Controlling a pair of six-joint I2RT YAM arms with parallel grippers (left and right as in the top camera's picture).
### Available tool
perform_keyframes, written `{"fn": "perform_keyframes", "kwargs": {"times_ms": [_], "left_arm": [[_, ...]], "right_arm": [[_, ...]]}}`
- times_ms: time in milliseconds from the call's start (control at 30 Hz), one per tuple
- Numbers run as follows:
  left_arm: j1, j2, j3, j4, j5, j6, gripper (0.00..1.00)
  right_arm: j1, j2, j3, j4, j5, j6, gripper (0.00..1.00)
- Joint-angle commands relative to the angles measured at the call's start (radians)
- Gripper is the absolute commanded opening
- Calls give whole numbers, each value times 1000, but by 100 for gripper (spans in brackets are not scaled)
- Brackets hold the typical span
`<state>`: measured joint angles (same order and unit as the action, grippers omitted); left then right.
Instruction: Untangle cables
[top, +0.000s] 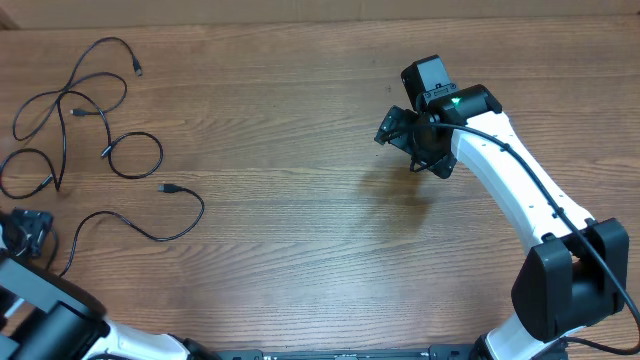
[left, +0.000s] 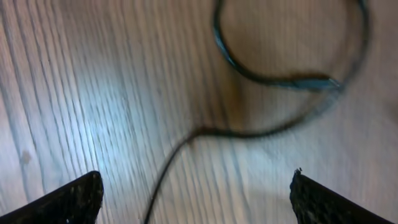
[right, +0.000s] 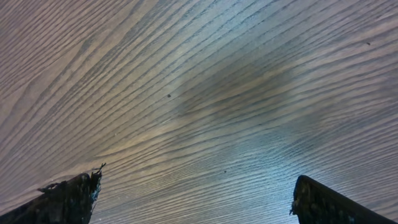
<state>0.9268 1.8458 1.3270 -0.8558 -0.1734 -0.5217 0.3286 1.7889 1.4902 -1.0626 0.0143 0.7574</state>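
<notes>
— Where are the thin glossy black cables (top: 168, 188)?
— Loose strands at the brown wooden bench (top: 300, 250)'s left; one lies beneath the wide-spread left fingers (left: 74, 199). Right fingers (right: 68, 196), equally spread, hover well apart.

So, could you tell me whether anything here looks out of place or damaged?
The right gripper's fingertip covering looks frayed. The cables lie as loose, overlapping strands on the left side of the table, with no visible damage, and the left gripper and right gripper are open and empty.

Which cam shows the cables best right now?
Overhead: the cables lie as loose strands on the left of the table. Left wrist catches only one blurred loop; right wrist shows none.
</notes>
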Motion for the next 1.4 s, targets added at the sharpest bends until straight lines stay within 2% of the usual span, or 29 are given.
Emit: {"fn": "perform_keyframes", "kwargs": {"times_ms": [0,200,400,533,600,700,1000,1367], "left_arm": [[24,53,16,53,-42,-16,96],[32,53,18,159,-42,19,93],[40,64,18,235,-17,50,99],[78,65,19,245,-10,54,97],[90,69,20,252,-18,85,99],[94,84,51,203,-74,104,100],[60,91,208,32,-46,98,100],[50,205,214,71,-8,68,100]], "right_arm": [[-3,-2,1,7,2,-7,100],[-3,-2,1,18,2,-7,100],[-3,-2,1,19,2,-7,100],[-3,-2,1,22,1,-7,100],[-3,-2,1,24,1,-6,100],[-3,-2,1,37,-19,-6,100],[-3,-2,1,47,-43,-7,100],[-3,-2,1,49,-42,-7,100]]}}
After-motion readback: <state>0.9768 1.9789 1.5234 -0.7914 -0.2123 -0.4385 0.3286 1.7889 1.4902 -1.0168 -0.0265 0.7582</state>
